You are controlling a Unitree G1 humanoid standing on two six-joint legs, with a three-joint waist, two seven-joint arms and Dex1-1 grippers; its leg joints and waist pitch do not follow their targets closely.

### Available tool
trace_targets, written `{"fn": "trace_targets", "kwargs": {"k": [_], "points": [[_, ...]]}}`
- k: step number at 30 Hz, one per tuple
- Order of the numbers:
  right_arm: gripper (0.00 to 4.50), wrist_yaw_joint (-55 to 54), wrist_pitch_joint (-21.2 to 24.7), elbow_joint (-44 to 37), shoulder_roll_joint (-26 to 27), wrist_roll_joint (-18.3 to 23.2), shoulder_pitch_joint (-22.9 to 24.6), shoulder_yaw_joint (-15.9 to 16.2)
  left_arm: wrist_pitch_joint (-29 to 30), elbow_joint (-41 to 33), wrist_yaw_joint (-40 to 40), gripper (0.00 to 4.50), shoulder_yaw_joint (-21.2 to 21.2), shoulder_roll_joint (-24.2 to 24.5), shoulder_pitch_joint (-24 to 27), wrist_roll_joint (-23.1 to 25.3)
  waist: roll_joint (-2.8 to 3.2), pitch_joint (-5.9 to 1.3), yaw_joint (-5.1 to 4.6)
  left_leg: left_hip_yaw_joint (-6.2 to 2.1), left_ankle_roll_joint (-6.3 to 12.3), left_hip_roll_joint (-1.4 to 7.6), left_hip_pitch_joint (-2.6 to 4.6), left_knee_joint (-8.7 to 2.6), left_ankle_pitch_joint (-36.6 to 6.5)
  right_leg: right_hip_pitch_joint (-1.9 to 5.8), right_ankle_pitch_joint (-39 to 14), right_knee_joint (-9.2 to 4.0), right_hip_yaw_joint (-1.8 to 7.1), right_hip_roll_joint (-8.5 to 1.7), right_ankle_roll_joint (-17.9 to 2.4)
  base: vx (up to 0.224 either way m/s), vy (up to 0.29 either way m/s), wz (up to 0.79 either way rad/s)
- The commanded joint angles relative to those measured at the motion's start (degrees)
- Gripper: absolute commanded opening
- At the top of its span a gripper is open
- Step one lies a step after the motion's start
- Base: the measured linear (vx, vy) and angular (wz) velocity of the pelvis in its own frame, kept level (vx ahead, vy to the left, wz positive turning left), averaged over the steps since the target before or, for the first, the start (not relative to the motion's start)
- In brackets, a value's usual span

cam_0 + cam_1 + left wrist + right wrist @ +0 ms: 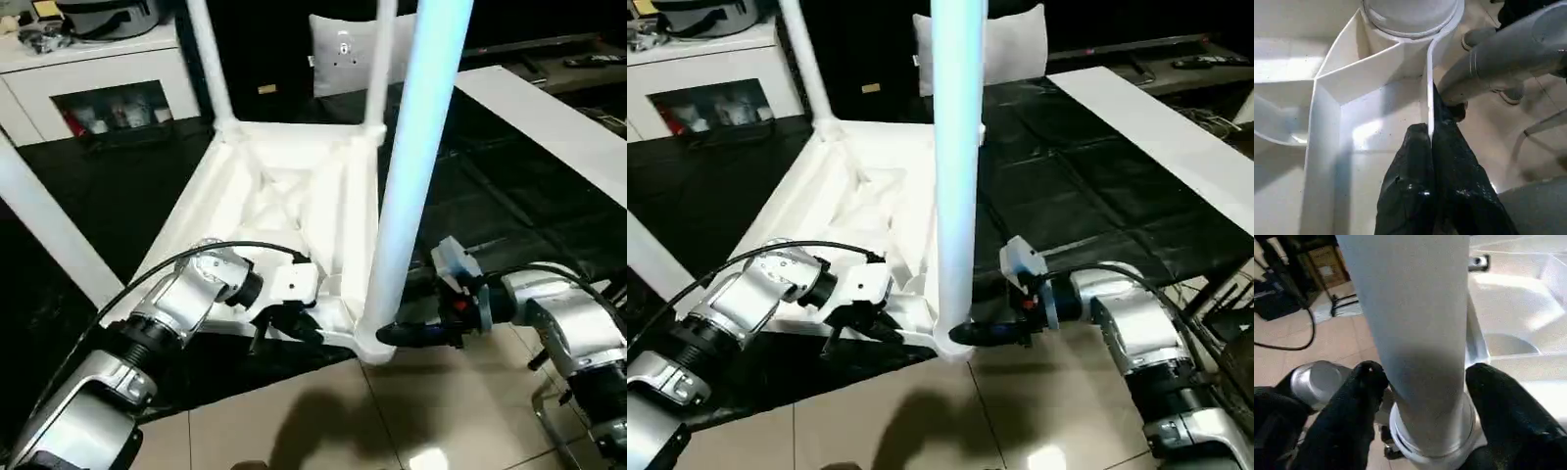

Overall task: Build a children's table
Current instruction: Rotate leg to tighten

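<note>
1. The children's table [294,186] lies upside down on a black-covered work table, ribbed underside up, legs standing in its corner sockets.
2. The nearest leg [416,166] rises from the near corner socket [377,345].
3. The left pincer [1431,147] is closed on the thin rim of the tabletop just beside that socket.
4. The right pincer [1420,382] sits around the leg's base, one finger on either side; whether they press it I cannot tell.
5. A white cabinet [98,83] and grey cushion [343,54] stand behind.
</note>
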Motion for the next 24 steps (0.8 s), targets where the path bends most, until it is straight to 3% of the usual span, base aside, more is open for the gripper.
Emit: {"fn": "trace_targets", "kwargs": {"k": [1,4,11,14,15,16,17,18,19,20,21,22,23,24], "points": [[2.45,1.3,0.6,0.1,0.2,1.2,-0.7,0.7,-1.0,0.7,-3.4,0.0,-3.7,0.1,0.2,2.0,-1.15,-4.14,-0.28,0.85,7.14,1.59,-0.67,-3.6,-2.2,4.01,-17.1,-3.69,3.57,-3.5,-7.6,0.0,0.0,0.0],[2.3,1.6,0.8,0.2,0.6,1.2,-0.4,0.9,-0.9,0.5,-3.5,0.0,-3.7,0.3,0.5,1.8,-1.4,-4.19,-0.21,0.86,7.07,1.6,-0.78,-3.61,-1.7,4.07,-16.6,-3.6,3.57,-3.5,-7.6,0.0,0.0,0.0],[1.92,-2.6,4.0,-3.8,2.1,3.3,2.6,-0.9,5.3,-1.5,-1.6,0.0,-1.1,-0.1,2.3,-0.9,-1.18,-4.15,-0.25,0.87,6.66,1.68,-0.73,-3.68,-1.4,4.04,-16.4,-3.6,3.64,-3.5,-7.5,0.0,0.0,0.0],[1.89,-9.0,4.8,-3.8,3.7,1.8,2.8,-2.2,8.5,-2.1,0.7,0.0,0.5,-0.6,2.9,-1.6,-1.07,-3.87,-0.68,1.03,5.62,1.28,-0.75,-3.83,-3.1,4.07,-19.7,-4.14,3.44,-3.4,-6.4,0.0,0.0,0.0],[1.89,-15.6,4.6,-3.6,5.8,-0.4,2.7,-3.2,9.6,-2.4,2.8,0.0,2.0,-1.2,3.4,-2.1,-1.03,-3.54,-1.15,1.11,4.74,1.01,-0.72,-4.02,-4.9,4.1,-23.0,-4.65,3.2,-3.32,-5.2,0.0,0.0,0.0],[1.89,-15.6,4.6,-3.6,5.8,-0.4,2.7,-3.2,9.6,-2.4,2.8,0.0,2.0,-1.2,3.4,-2.1,-1.1,-3.31,-1.49,1.14,4.18,0.83,-0.68,-4.09,-6.2,4.08,-25.2,-4.98,3.0,-3.23,-4.3,0.0,0.0,0.0],[1.89,-25.4,7.7,-2.8,9.8,-1.8,1.4,-5.5,13.2,-3.1,6.5,0.0,4.4,-3.1,3.8,-3.5,-0.84,-3.17,-2.27,1.25,3.02,0.41,-0.4,-3.97,-8.3,3.96,-29.0,-5.59,2.69,-3.07,-2.6,0.0,0.0,0.0],[1.88,-28.5,9.1,-2.6,11.1,-2.0,0.8,-6.3,14.3,-3.4,7.6,0.0,5.1,-3.7,3.9,-4.0,-0.89,-2.92,-3.23,1.14,2.11,0.11,-0.35,-3.95,-10.0,3.92,-32.2,-6.15,2.06,-2.97,-1.1,0.0,0.0,0.0],[1.88,-30.8,10.0,-2.6,12.1,-2.2,0.5,-6.7,15.1,-3.6,8.4,0.0,5.5,-4.1,3.9,-4.2,-0.98,-2.86,-3.82,1.12,1.92,-0.18,-0.47,-3.79,-11.1,3.98,-33.8,-6.54,1.58,-2.83,0.1,0.0,0.0,0.0],[1.88,-33.6,10.9,-2.6,13.3,-2.8,0.1,-7.0,15.9,-3.8,9.6,0.0,5.9,-4.6,4.0,-4.2,-0.7,-2.83,-5.02,0.96,1.92,-0.33,-0.17,-3.59,-13.3,3.78,-35.8,-7.3,0.95,-2.77,1.6,0.0,0.0,0.0],[1.88,-36.9,11.9,-2.5,14.9,-3.5,-0.2,-7.3,17.2,-4.0,11.2,0.0,6.6,-5.4,4.0,-4.4,-0.39,-2.75,-6.21,0.74,2.16,-0.34,-0.24,-3.46,-15.0,3.8,-36.3,-7.66,0.37,-2.65,2.5,0.0,0.0,0.0],[1.88,-38.0,12.2,-2.4,15.5,-3.8,-0.3,-7.5,17.6,-4.1,11.8,0.0,6.8,-5.8,3.9,-4.4,-0.21,-2.8,-6.69,0.73,2.28,-0.29,0.01,-3.38,-15.7,3.7,-36.2,-8.01,0.07,-2.69,2.7,0.0,0.0,0.0],[1.88,-39.7,12.6,-2.3,16.3,-4.1,-0.5,-7.7,18.3,-4.2,12.6,0.0,7.2,-6.3,3.9,-4.5,-0.08,-2.84,-7.9,0.33,2.49,0.02,-0.45,-3.52,-17.0,4.37,-35.1,-8.08,-0.56,-2.83,2.9,0.0,0.0,0.0],[1.88,-47.2,12.0,-0.2,20.2,-5.5,-1.6,-8.6,19.7,-3.4,16.9,0.0,9.0,-8.8,3.1,-4.7,0.14,-2.8,-8.73,-0.04,2.36,0.46,-0.49,-3.77,-18.4,4.5,-34.0,-8.26,-0.89,-2.94,3.1,0.0,0.0,0.0]]}}
